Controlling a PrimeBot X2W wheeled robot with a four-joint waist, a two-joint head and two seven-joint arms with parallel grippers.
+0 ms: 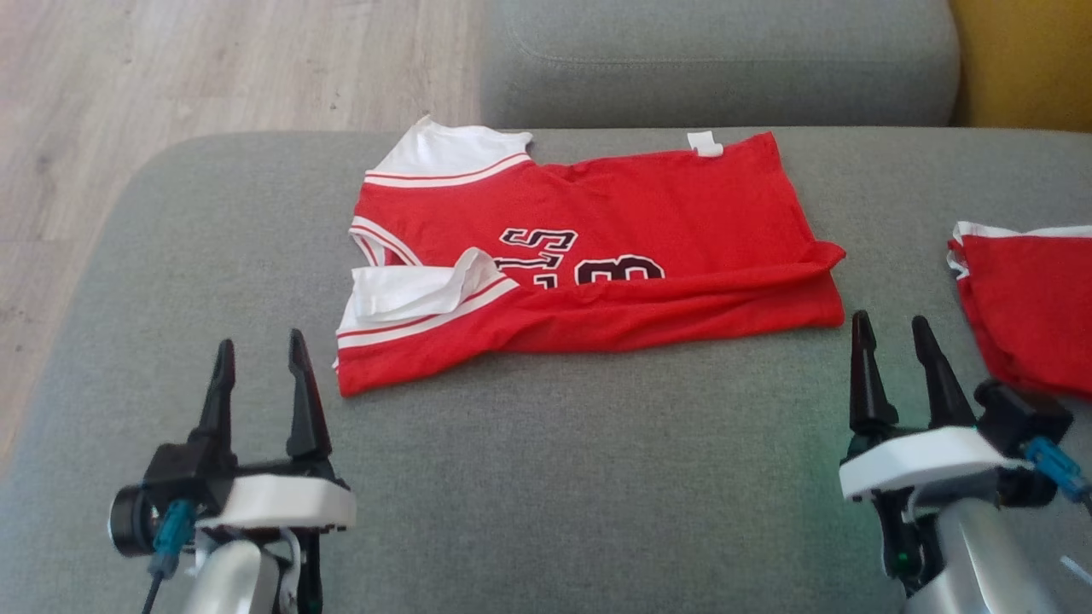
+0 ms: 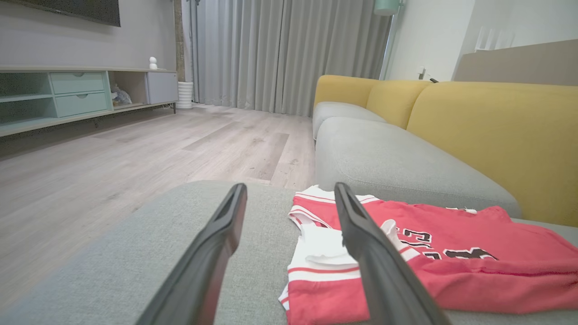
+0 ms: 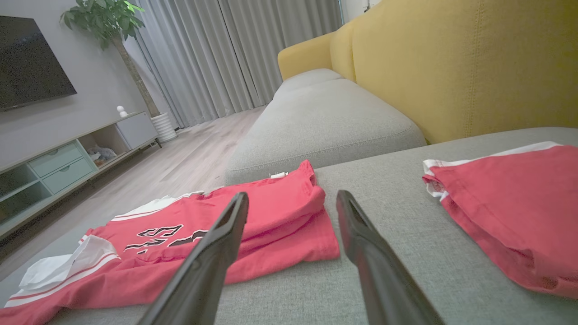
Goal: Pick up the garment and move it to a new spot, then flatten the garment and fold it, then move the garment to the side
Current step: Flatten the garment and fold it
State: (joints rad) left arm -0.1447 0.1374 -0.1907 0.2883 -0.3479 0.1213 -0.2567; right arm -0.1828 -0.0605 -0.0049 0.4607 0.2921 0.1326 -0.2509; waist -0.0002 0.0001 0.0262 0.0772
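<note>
— What is the big grey surface?
— A grey sofa cushion (image 1: pixel 546 477) of woven fabric. A second grey cushion (image 1: pixel 717 60) lies just beyond it, with a seam between them.
— And the yellow?
— The yellow backrest (image 3: pixel 451 67), upright beside both cushions.
— Anything lying at the right?
— A folded red cloth (image 3: pixel 519 212) with white trim, on the near cushion.
— And the room?
— There is a pale wooden floor (image 2: pixel 135 149), with grey curtains (image 2: pixel 280 54) hanging down to it. A low cabinet (image 2: pixel 76 95) has green drawers and a small white figure (image 2: pixel 153 62) on top. A dark television (image 3: pixel 27 58) hangs on the wall above. A leafy plant (image 3: pixel 106 20) stands in a white ribbed pot (image 3: pixel 163 127) beside the cabinet.
</note>
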